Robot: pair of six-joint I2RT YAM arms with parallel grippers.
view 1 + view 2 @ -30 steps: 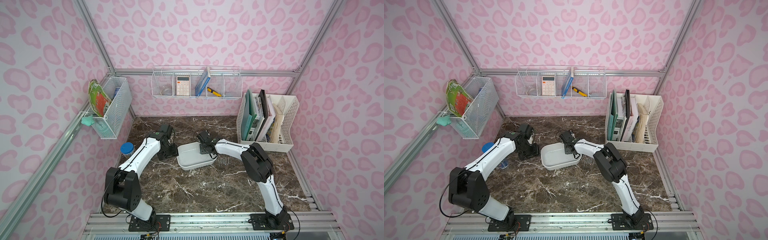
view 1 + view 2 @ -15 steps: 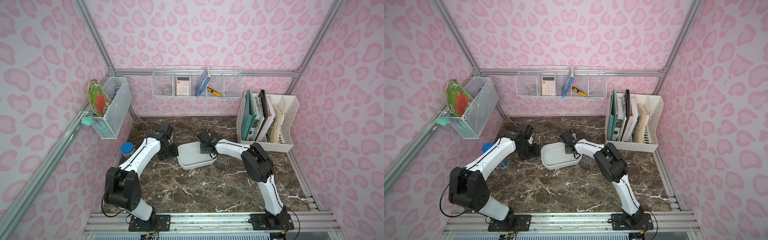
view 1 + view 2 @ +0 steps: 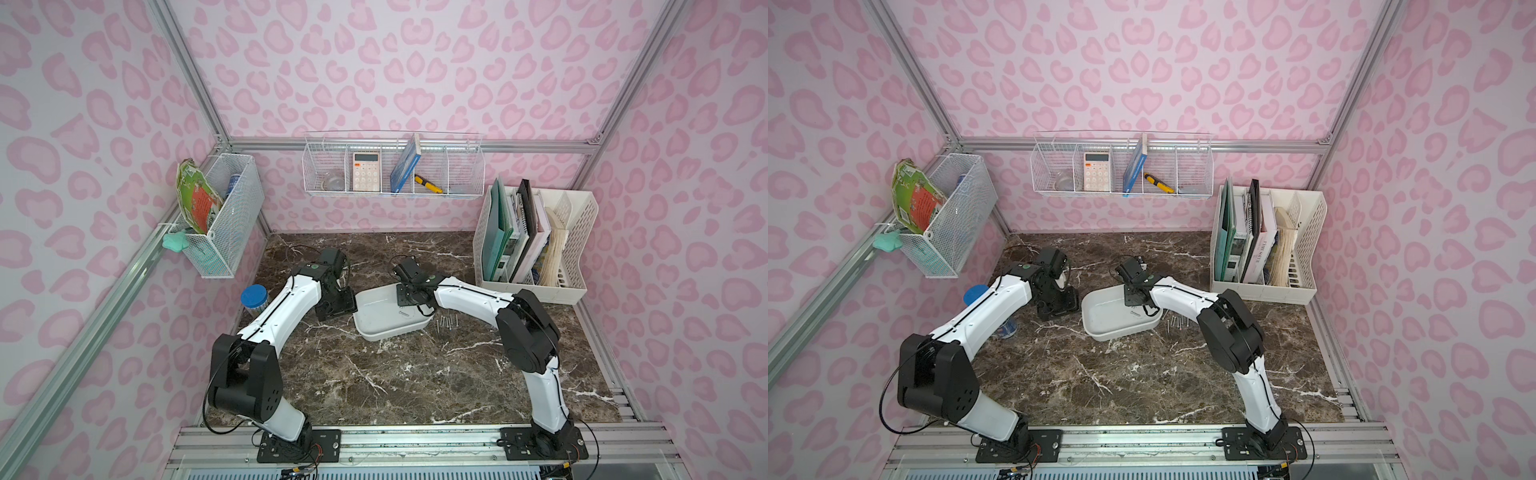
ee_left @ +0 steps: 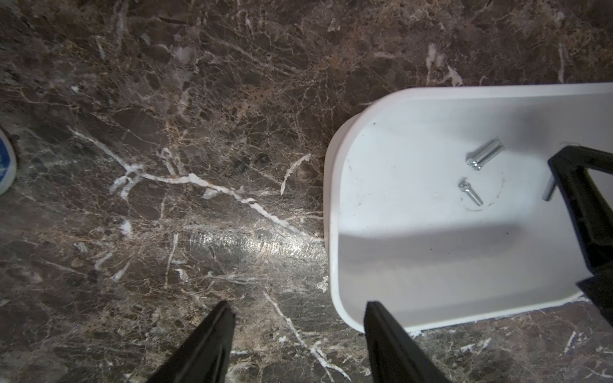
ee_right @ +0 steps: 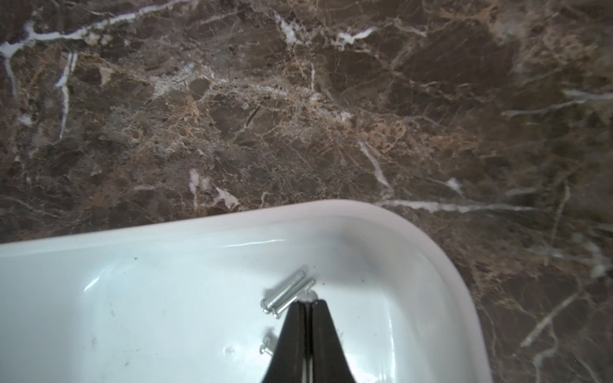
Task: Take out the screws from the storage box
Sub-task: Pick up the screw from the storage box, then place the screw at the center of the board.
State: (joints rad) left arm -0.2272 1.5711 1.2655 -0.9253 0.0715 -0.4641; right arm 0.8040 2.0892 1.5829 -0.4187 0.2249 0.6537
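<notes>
The white storage box (image 3: 380, 322) (image 3: 1106, 320) lies mid-table. In it I see three loose screws: a pair side by side (image 5: 287, 293) (image 4: 482, 158) and a short one (image 5: 267, 346) (image 4: 470, 193). My right gripper (image 5: 308, 300) (image 3: 409, 303) (image 3: 1136, 301) reaches down into the box, shut on another screw (image 4: 549, 192), whose head shows at the fingertips. Several screws (image 3: 446, 322) (image 3: 1177, 322) lie on the marble just right of the box. My left gripper (image 4: 298, 305) (image 3: 347, 309) (image 3: 1065, 307) stands open and holds nothing, low over the table at the box's left end.
A blue-lidded jar (image 3: 254, 297) (image 3: 976, 293) stands at the left beside the left arm. A white file rack (image 3: 536, 241) with books fills the back right corner. Wire baskets (image 3: 392, 166) hang on the back and left walls.
The right gripper's jaws have closed the last bit on the screw. The left arm holds its place; the right arm has shifted slightly.
</notes>
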